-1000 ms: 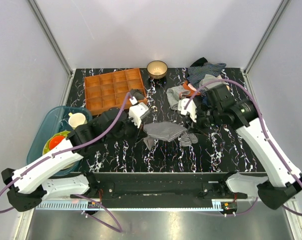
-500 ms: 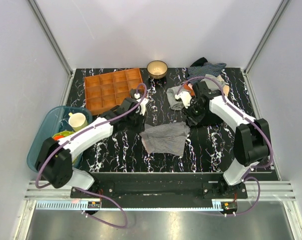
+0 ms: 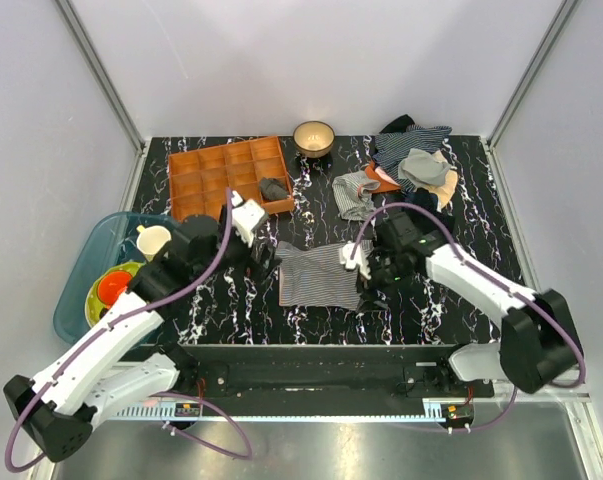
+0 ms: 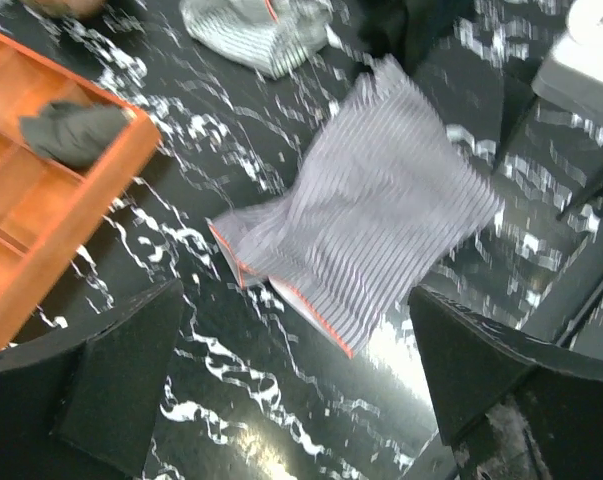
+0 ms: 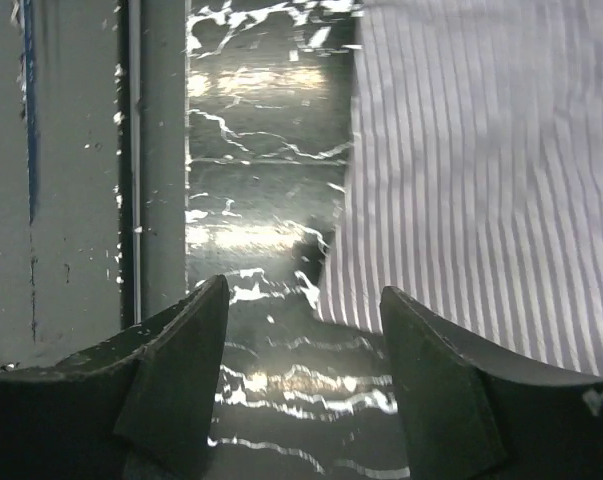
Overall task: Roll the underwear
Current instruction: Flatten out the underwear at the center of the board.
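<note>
Left gripper (image 4: pixel 293 292): fingers spread wide, nothing between them, holding nothing.
- The underwear (image 3: pixel 321 274) lies opened out flat on the black marbled table (image 3: pixel 431 300), just ahead of these fingertips.
- The edge with thin reddish trim is the one nearest the fingers. The wrist view is blurred, but cloth and fingers look apart.
- Off to the left-finger side is the orange compartment tray (image 4: pixel 41 210), with a dark grey cloth (image 4: pixel 76 135) in one cell, well clear of the work.

Right gripper (image 5: pixel 303 290): fingers parted, empty.
- Striped cloth fills the area ahead and toward its right finger.
- The nearest corner of the cloth sits just beyond the gap, not inside it.

From above, the garment lies between the two grippers, one at each side edge.

Step in hand, as I read it: the spreading is done and the rolling has not started. No turned-over edge or coil shows anywhere on the cloth.

The next move likely calls for both grippers to drop low onto one shared edge.
- Each takes a corner and pinches the thin fabric off the hard tabletop.
- That edge is then turned over evenly, so the roll runs straight rather than skewed.
- The layers are thin, so a shallow pinch may catch only the top one.
</note>
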### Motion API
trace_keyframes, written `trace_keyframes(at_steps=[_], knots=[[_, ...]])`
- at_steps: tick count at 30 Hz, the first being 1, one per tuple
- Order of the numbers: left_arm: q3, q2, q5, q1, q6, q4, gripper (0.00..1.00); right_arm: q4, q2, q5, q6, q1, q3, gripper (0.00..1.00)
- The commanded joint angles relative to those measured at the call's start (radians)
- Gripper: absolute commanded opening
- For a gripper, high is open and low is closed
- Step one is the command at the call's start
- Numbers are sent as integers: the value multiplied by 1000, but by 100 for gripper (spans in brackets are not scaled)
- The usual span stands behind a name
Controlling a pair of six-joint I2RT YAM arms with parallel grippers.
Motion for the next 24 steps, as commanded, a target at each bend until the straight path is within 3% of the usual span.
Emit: trace_keyframes(at_steps=[1,4,15,19,24], knots=[[-190,-79,148,-1,162,49,99,115,124,68,-51,123,-2,67],[-303,-142,200,-5,178,141,98,142,200,193,-2,172,22,60],[-310,-147,206,-40,228,129,98,138,299,288,-13,207,1,55],[-332,-144,200,-80,266,136,97,135,319,331,2,207,12,43],[-361,-101,189,-152,344,165,90,85,311,325,30,207,53,16]])
